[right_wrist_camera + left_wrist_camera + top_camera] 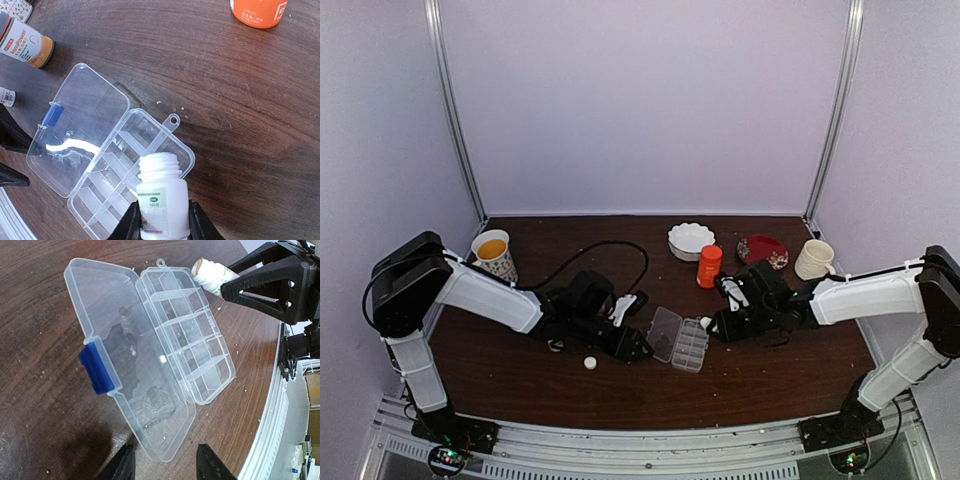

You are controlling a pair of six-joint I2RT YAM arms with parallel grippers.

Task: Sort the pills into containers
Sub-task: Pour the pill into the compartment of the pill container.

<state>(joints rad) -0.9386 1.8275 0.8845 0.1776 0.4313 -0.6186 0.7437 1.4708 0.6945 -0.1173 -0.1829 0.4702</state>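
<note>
My right hand (164, 225) clenches an uncapped bottle (160, 185) over the box (227, 357) below it; my left hand (165, 466), spread and empty, hovers by its lid (110, 315). The cells (192, 332) look empty bar one possible pill (162, 358) at their edge, so nearly all sorting remains.

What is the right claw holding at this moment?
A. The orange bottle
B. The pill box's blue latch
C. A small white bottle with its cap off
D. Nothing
C: the right wrist view shows the right claw closed around a small white bottle, mouth open, by the open pill box; the orange bottle stands apart.
</note>
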